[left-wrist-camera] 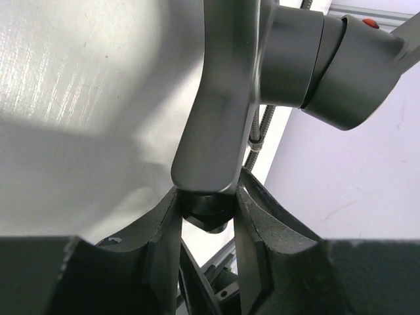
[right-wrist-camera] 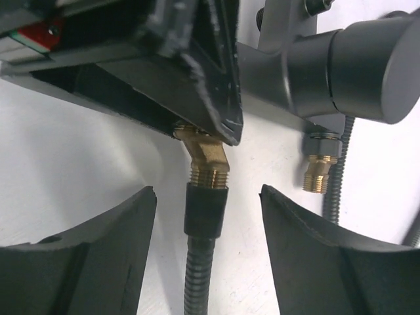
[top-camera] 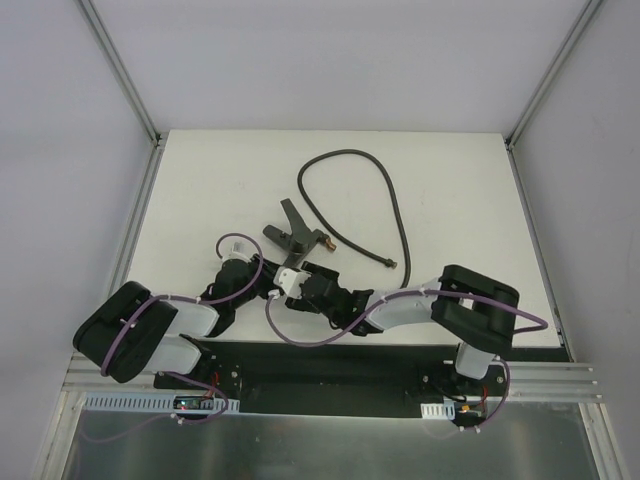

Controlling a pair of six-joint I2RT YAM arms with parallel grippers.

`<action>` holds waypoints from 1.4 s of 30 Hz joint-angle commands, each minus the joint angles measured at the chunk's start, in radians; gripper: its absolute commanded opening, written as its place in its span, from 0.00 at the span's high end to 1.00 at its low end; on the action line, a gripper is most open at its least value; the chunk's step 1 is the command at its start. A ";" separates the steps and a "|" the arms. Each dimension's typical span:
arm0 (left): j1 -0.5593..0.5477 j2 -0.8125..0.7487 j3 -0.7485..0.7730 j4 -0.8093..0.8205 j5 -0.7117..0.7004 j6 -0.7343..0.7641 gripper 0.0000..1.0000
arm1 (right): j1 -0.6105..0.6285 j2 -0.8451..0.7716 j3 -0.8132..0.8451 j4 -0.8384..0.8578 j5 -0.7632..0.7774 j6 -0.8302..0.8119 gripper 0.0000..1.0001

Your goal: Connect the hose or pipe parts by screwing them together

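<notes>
The dark-grey forked fitting (top-camera: pixel 289 233) is off the table, held by my left gripper (left-wrist-camera: pixel 207 197), which is shut on the dark round stub (left-wrist-camera: pixel 207 215) under its grey arm (left-wrist-camera: pixel 216 118). The long dark hose (top-camera: pixel 398 205) loops across the table. In the right wrist view its dark end nut (right-wrist-camera: pixel 207 210) sits on one brass threaded tip (right-wrist-camera: pixel 209 164) of the fitting, with a few threads showing above it. My right gripper (right-wrist-camera: pixel 207 197) is open, one finger on each side of that nut with a gap on both sides. The second brass tip (right-wrist-camera: pixel 319 167) is bare.
The hose's free brass end (top-camera: pixel 392 263) lies on the white table (top-camera: pixel 200 180) to the right of the grippers. Grey walls and aluminium rails (top-camera: pixel 125 80) border the table. Purple arm cables (top-camera: pixel 300 335) hang near the front edge.
</notes>
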 commanded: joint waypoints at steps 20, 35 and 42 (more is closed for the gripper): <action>-0.017 -0.086 -0.031 0.002 -0.025 0.054 1.00 | -0.267 0.099 0.124 0.138 -0.810 0.299 0.99; -0.018 -0.003 -0.020 0.022 -0.052 0.057 1.00 | -0.480 0.285 0.078 0.667 -1.233 0.886 0.57; -0.018 -0.012 0.022 -0.076 -0.052 0.051 1.00 | -0.478 0.011 -0.052 0.345 -0.882 0.590 0.14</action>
